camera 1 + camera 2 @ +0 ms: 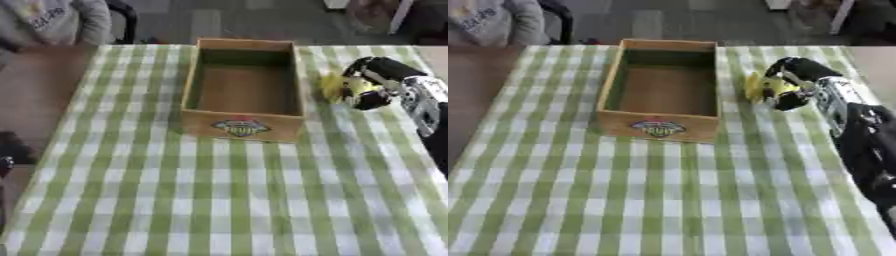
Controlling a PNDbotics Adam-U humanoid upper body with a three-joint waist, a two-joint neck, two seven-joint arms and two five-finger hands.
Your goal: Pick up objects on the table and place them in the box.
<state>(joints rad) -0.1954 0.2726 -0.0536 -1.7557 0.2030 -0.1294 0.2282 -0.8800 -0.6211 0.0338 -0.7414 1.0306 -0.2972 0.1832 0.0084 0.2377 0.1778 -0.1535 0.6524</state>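
Surface (219,200) has a green-and-white checked cloth, bare wood showing along its left edge. Near side of the cloth carries nothing.

Wooden box (242,125), open top, sits on the far-centre part of the cloth, long axis running away from the camera. Inside is plain brown floor, no contents visible. Near wall has a coloured round-ish label (241,127); can't read it.

Just right of the box: small yellow object (761,88), lumpy shape, can't make out what it is. It sits level with the box's far half, close to the right wall but outside the box. Can't tell if it's resting on the cloth or lifted slightly off it.

Right hand (791,85) comes in from the right edge, black with a silver forearm behind it. Fingers curled round the yellow object from its right side and top, thumb-side part dark below it. Looks like a pinch/wrap on the object, with yellow showing on the box-facing side of the hand.

Left hand just shows at the left edge of the left eye view.
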